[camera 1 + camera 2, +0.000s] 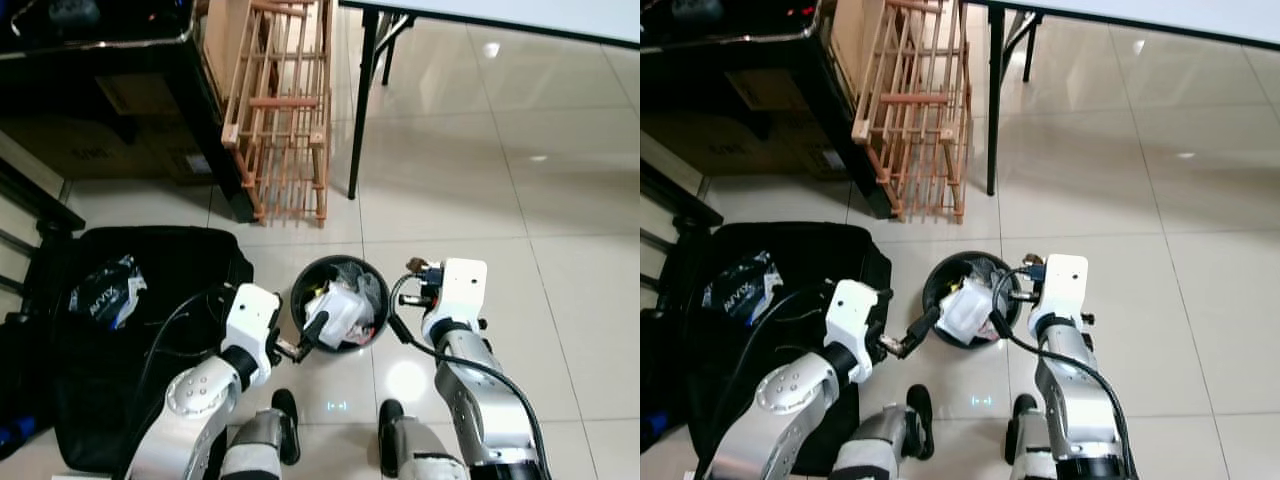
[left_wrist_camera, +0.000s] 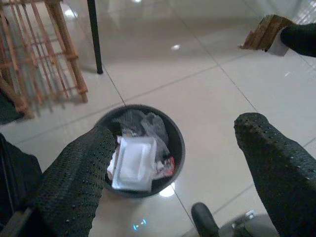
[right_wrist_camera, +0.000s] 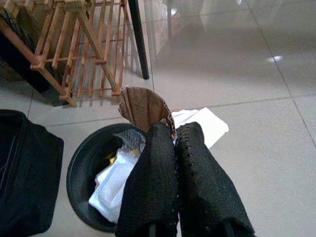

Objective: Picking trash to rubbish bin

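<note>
Black bag [image 1: 150, 330]: lies on the floor at the robot's left, open, with a printed wrapper [image 1: 105, 293] inside.
Left tool [image 1: 308, 335]: released, fingers spread wide, at the near left rim of the bin.
Bin [image 1: 303, 283]: black, round, on the tiles just before the robot's feet; white foam tray [image 2: 133, 163] and crumpled plastic already inside.
Right tool [image 3: 174, 143]: clenched on a scrap of brown cardboard [image 3: 144, 106] with white paper, just beside the bin's right rim.
Advice: I judge the scrap is not fully above the opening; bring the right tool toward the bin's middle, then release low.
Risk: the light paper may drift onto the floor.
</note>
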Controlling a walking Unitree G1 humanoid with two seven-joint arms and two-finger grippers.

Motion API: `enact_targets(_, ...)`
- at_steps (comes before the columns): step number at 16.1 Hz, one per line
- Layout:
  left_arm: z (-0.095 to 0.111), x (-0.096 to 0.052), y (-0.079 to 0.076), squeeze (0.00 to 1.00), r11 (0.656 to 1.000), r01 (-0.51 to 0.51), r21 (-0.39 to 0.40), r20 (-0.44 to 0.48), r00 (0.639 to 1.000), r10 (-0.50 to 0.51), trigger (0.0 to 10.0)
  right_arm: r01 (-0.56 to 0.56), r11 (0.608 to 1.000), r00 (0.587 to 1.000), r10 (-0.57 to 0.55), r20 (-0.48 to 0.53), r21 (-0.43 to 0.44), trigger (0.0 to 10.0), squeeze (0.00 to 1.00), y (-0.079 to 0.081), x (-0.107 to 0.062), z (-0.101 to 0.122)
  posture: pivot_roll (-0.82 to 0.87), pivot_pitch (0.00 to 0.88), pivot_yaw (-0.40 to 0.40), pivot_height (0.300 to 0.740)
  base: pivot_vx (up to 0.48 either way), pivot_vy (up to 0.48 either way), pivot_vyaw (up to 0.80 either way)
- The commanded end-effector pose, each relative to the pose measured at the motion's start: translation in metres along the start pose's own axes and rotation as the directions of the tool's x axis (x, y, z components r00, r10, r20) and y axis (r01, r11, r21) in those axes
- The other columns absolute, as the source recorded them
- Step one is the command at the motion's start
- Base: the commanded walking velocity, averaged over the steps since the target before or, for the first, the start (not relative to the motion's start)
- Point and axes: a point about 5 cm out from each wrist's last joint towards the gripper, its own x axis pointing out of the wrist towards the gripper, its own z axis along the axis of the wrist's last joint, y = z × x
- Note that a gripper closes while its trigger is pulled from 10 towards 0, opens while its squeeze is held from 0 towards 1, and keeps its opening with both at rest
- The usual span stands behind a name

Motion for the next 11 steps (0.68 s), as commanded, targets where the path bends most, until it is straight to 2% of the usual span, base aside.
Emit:
enact_targets(1,-0.0057,-0.0002,-0.0013,0.00,1.000,0.002,0.009,-0.021,1.000,-0.002,10.0,0.001,1.000,1.000,-0.001,-0.001,-0.010,10.0,0.00,-0.0002,-0.0022,-0.0032,0.05,0.318,0.054,0.740,0.420,0.000,0.00)
enact_targets(8,-0.0071,0.0002,0.0001,0.00,1.000,-0.002,0.023,-0.028,1.000,0.003,10.0,-0.006,1.000,1.000,0.006,0.004,-0.019,10.0,0.00,0.0015,-0.0017,-0.0032,0.05,0.316,0.057,0.740,0.432,0.000,0.00)
enact_targets(11,-0.0068,0.0008,-0.0005,0.00,1.000,0.006,0.017,-0.023,1.000,-0.005,10.0,-0.008,1.000,1.000,0.008,0.003,-0.022,10.0,0.00,0.0011,-0.0015,-0.0039,0.05,0.313,0.055,0.740,0.000,0.000,0.00)
